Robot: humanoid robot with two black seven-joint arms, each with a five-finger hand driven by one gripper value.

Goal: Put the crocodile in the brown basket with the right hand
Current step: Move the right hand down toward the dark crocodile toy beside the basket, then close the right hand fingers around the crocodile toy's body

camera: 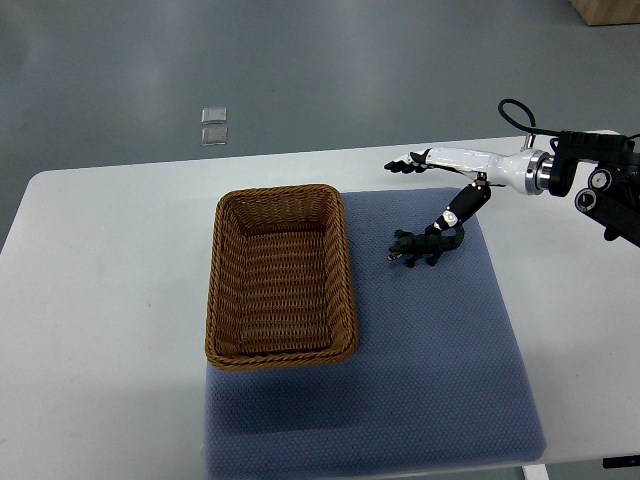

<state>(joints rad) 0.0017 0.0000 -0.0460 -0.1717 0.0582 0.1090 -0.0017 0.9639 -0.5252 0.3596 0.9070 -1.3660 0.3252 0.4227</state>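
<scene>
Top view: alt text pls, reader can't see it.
The robot's right hand reaches in from the right over a dark toy crocodile lying on a blue mat; left of it stands an empty brown basket.

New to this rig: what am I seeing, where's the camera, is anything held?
One camera looks steeply down from the robot's own side. The white arm entering from the right ends in the robot's right hand, with dark fingers. On the white table lies a blue mat. On it sit an empty brown basket and a small dark toy crocodile. One finger reaches down to the crocodile; the others are stretched out, so nothing seems gripped yet. No left arm shows.
</scene>
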